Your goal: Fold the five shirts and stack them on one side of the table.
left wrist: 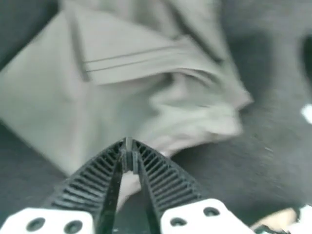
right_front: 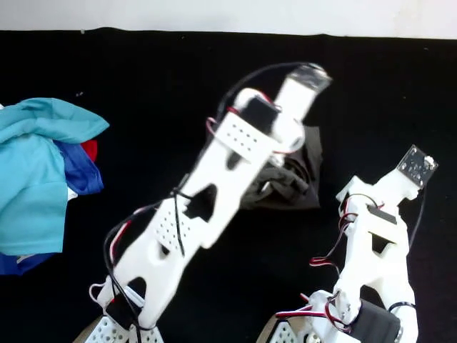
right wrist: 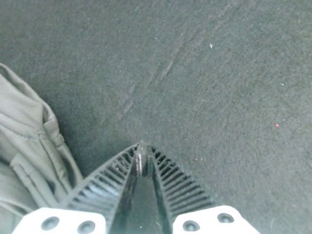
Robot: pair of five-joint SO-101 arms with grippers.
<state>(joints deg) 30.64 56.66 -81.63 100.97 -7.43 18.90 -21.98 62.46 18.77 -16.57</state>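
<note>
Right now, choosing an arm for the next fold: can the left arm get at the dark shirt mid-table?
Probably yes. The left gripper hangs over the dark shirt with nothing between them; it is shut, so it would have to open first.

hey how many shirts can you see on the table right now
4: teal shirt at far left, blue shirt under it, red shirt peeking out there, dark shirt in the middle. More may be hidden.
</note>
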